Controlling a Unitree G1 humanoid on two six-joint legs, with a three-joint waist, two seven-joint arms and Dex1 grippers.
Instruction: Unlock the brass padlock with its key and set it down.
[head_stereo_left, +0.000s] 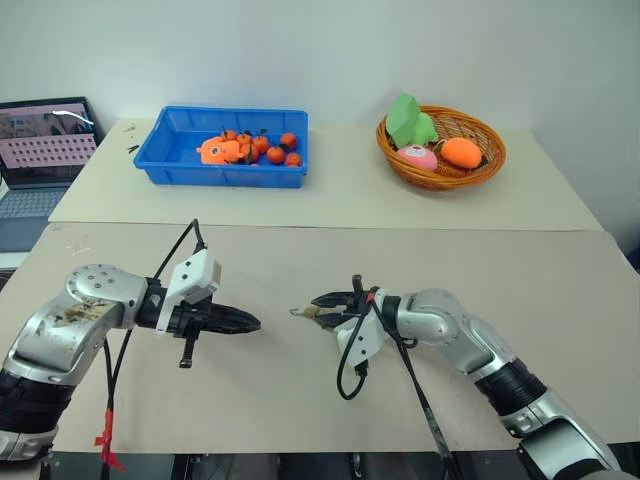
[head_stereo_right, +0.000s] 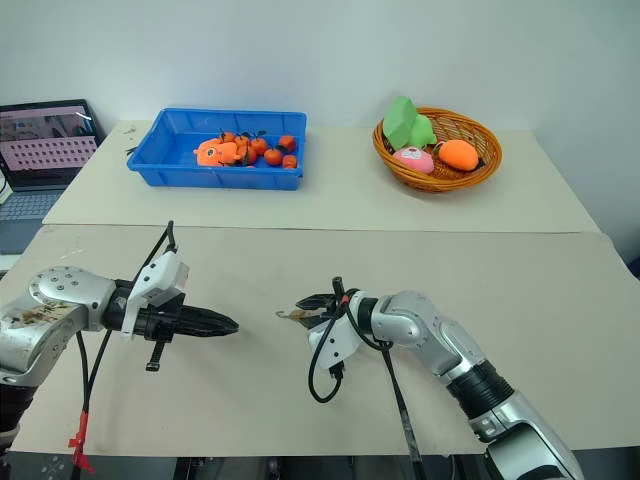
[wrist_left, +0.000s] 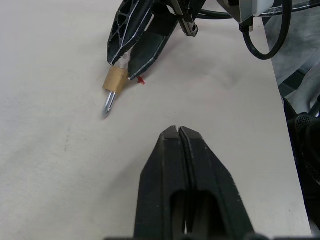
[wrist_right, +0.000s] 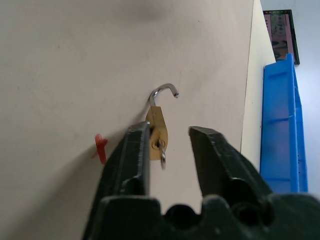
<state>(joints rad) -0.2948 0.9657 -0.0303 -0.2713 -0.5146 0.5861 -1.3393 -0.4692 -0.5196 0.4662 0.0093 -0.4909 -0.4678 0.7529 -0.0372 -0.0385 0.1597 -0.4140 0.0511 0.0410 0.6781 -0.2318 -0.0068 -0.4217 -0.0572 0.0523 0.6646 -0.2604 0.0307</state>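
Near the middle of the table (head_stereo_left: 560, 300), the brass padlock (wrist_right: 156, 131) is seen lying between the parted fingers of the right gripper (wrist_right: 167, 137), its shackle swung free, so unlocking appears done and release is judged under way; the left gripper (wrist_left: 177, 132) is held nearby, fingers pressed together, empty.

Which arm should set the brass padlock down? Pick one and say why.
The right. Its tool stands open around the brass padlock, whose shackle is swung open, just over the table. The left tool is shut and apart from it.
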